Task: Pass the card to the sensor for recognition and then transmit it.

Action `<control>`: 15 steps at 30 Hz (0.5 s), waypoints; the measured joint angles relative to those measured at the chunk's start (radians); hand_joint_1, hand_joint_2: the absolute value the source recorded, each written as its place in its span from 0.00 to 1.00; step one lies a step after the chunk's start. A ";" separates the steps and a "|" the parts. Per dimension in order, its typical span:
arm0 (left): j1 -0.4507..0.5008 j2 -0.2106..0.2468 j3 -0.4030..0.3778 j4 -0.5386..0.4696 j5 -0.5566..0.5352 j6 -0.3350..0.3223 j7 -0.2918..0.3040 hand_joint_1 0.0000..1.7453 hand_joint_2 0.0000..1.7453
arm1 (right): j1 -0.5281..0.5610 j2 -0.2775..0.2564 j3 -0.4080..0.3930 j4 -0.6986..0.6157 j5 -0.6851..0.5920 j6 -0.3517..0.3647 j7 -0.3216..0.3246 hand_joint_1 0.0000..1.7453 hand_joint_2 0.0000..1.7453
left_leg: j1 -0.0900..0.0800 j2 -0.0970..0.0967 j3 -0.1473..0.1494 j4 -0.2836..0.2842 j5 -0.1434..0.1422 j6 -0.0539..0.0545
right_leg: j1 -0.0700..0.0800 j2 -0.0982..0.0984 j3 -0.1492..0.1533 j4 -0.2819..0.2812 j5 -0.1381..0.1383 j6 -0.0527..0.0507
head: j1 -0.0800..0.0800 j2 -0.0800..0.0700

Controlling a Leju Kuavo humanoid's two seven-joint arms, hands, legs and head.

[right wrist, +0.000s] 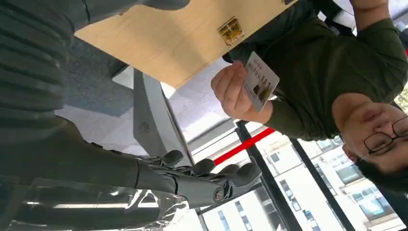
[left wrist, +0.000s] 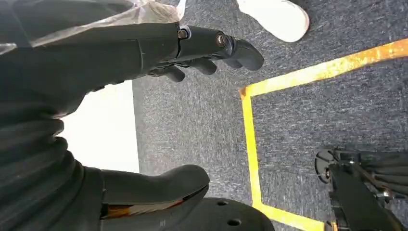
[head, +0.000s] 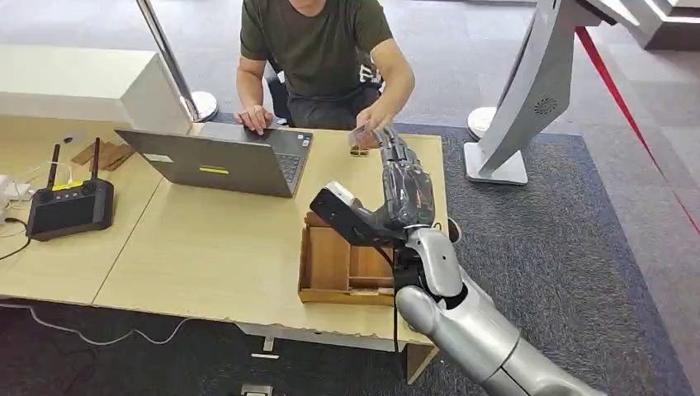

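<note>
Spread and empty, the right hand [head: 402, 177] is stretched toward the person's hand [right wrist: 234, 91]; the card [right wrist: 260, 82] is held there, handover apparently done.

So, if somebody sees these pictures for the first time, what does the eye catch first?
Probably the robot's right hand, stretched out across the table toward a person's hand that holds the card, at the far edge. Next come the open laptop before that person and the wooden tray under the silver arm.
</note>
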 joint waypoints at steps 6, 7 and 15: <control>0.000 -0.001 0.000 0.000 0.000 -0.001 0.000 0.00 1.00 | 0.000 0.002 0.000 0.000 0.003 -0.002 0.001 0.00 1.00 | 0.000 0.000 0.000 0.000 0.000 0.000 | 0.000 0.000 0.000 0.000 0.000 0.000 | 0.000 0.000; 0.000 -0.001 0.000 0.000 0.000 -0.001 0.000 0.00 1.00 | 0.000 0.003 0.000 0.000 0.008 -0.003 0.001 0.00 1.00 | 0.000 0.000 0.000 0.000 0.000 0.000 | 0.000 0.000 0.000 0.000 0.000 0.000 | 0.000 0.000; 0.020 -0.001 0.000 0.000 0.035 -0.002 -0.047 0.00 1.00 | 0.076 -0.031 0.002 -0.140 0.265 0.065 0.029 0.00 1.00 | 0.000 0.000 0.000 0.000 0.000 0.000 | 0.000 0.000 -0.001 0.000 0.000 0.000 | 0.000 0.000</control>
